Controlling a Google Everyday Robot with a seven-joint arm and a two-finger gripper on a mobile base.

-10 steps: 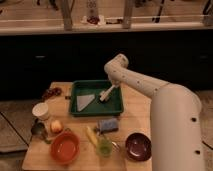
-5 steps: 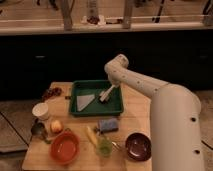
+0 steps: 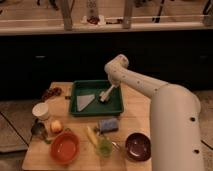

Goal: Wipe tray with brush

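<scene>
Camera view shows your pincer (image 3: 106, 93) pinching the brush (image 3: 104, 95) inside the tray (image 3: 118, 108), right of centre, so you look mid-wipe; next, drag bristles across its floor.

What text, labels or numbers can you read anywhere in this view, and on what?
None can be read. The tray, orange bowl, white cup and blue sponge show no markings. The items on the far shelf are too blurred to read. The gripper, shut on the brush, is over the tray.
</scene>
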